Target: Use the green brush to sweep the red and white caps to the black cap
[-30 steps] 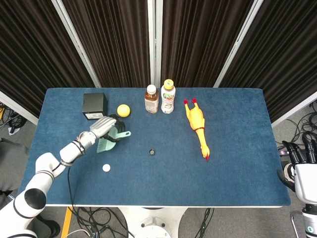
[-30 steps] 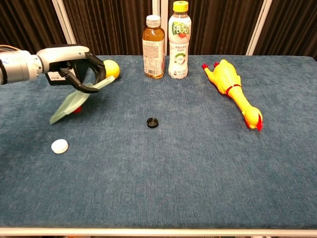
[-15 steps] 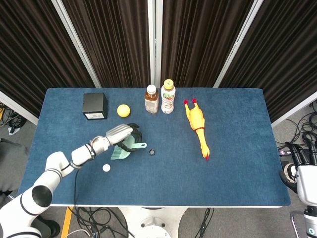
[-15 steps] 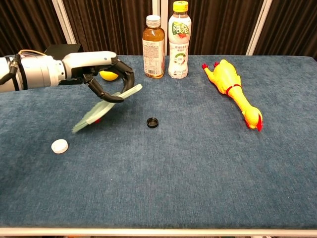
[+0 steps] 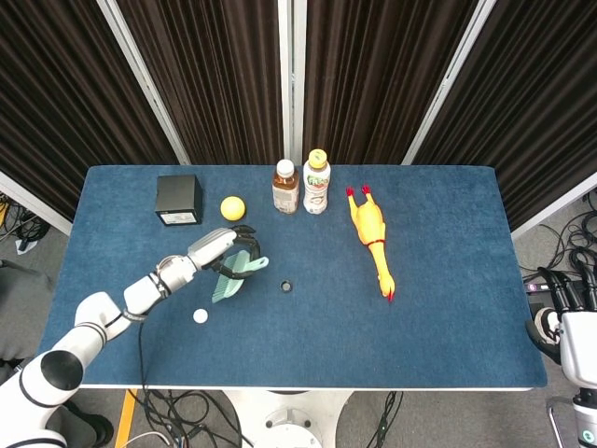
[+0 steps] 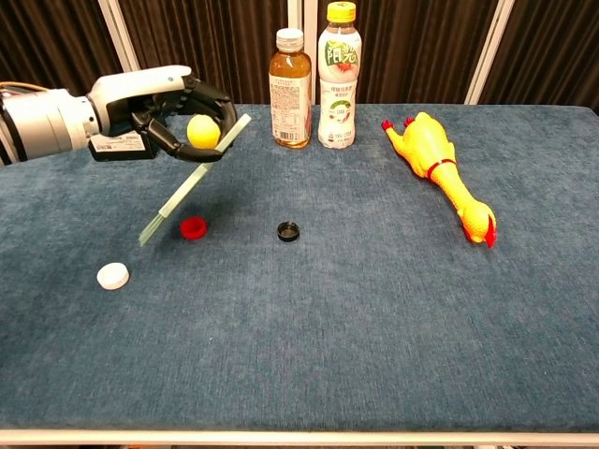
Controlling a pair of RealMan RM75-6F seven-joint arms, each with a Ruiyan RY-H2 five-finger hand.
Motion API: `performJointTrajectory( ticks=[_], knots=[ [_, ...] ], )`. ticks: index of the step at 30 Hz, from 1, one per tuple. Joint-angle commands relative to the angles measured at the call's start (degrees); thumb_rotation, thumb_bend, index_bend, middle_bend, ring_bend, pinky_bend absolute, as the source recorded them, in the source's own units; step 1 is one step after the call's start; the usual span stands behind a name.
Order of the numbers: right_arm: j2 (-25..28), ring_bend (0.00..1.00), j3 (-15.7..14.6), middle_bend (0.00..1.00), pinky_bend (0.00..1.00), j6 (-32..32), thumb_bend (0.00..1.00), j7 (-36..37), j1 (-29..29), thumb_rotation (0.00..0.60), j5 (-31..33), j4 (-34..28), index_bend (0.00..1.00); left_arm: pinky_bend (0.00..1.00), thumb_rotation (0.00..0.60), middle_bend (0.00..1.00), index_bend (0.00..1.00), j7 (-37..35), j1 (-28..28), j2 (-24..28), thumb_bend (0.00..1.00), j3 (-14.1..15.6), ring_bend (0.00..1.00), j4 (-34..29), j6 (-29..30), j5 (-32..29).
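Left hand (image 6: 173, 108) gripped green brush (image 6: 192, 178), bristles just left of red cap (image 6: 193, 227) (white cap (image 6: 112, 275) untouched); next: push it toward black cap (image 6: 288, 231).

On the blue table (image 5: 448, 308), my left hand (image 5: 220, 248) gripped the green brush (image 5: 230, 277), its bristle end pointing down toward the white cap (image 5: 200, 316) and its handle tip up to the right; my right hand (image 5: 566, 291) hung off the table's right edge, with nothing visibly in it. Along the far side stood a black box (image 5: 178, 199), a yellow ball (image 5: 232, 207), a brown bottle (image 5: 285, 188) and a yellow-capped bottle (image 5: 317, 182) just beside it. To their right a yellow rubber chicken (image 5: 372, 238) lay lengthwise, its head toward me.
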Motion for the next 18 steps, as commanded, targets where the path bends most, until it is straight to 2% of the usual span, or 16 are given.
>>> performJointTrajectory(
  ticks=[1, 14, 18],
  knots=[
    [-0.11, 0.02, -0.10, 0.23, 0.04, -0.02, 0.12, -0.11, -0.03, 0.600, -0.14, 0.02, 0.15, 0.17, 0.600, 0.56, 0.51, -1.09, 0.36, -0.72, 0.42, 0.32, 0.38, 1.11, -1.82, -0.52],
    [0.13, 0.02, -0.29, 0.23, 0.04, 0.76, 0.12, 0.26, -0.78, 0.600, -0.39, 0.02, 0.15, 0.16, 0.600, 0.56, 0.51, -1.98, -0.78, -3.52, 0.43, 0.52, 0.38, 0.04, 0.00, 0.71],
    [0.02, 0.02, -0.42, 0.23, 0.04, 1.00, 0.12, 0.96, -1.02, 0.600, -0.58, 0.57, 0.15, 0.17, 0.600, 0.56, 0.51, -1.64, -1.71, -4.30, 0.43, -0.63, 0.38, -1.82, 0.51, 0.21]
  ],
)
